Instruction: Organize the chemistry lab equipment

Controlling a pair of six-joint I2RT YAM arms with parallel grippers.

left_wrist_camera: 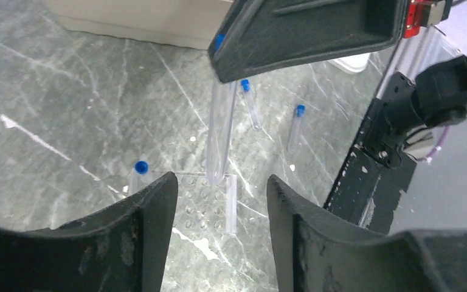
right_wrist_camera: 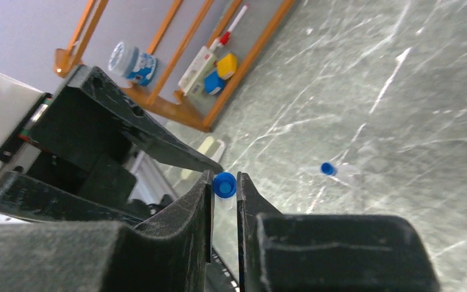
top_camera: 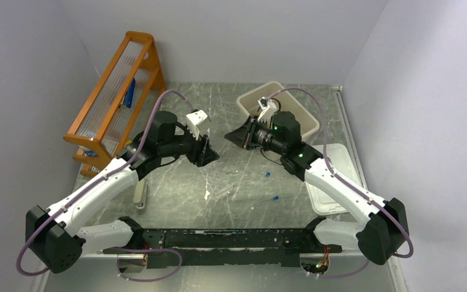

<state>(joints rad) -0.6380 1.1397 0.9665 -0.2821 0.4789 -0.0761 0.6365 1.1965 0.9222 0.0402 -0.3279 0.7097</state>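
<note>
**Capped tube pinched upright over the clear block**

My right gripper (right_wrist_camera: pixel 224 198) has its jaws pressed onto a tube (right_wrist_camera: pixel 224 184) just below the blue cap. The tube is thin, clear and round-bottomed, and it hangs upright. Its foot is in the air, well above a clear block (left_wrist_camera: pixel 222 213) drilled with rows of small holes.

My left gripper (left_wrist_camera: pixel 222 182) faces it from just beside, jaws spread and holding nothing, its rough black fingers higher than the block. A second capped tube (left_wrist_camera: pixel 138 173) stands at the block's left edge.

Two more capped tubes (left_wrist_camera: pixel 250 104) lie flat on the grey, white-veined marble table (left_wrist_camera: pixel 67 103) beyond. A beige bin (top_camera: pixel 250 97) stands behind my right wrist and a white tray (top_camera: pixel 334 159) lies to its right. The orange wooden rack (top_camera: pixel 112 91) stands along the left wall, well apart.
</note>
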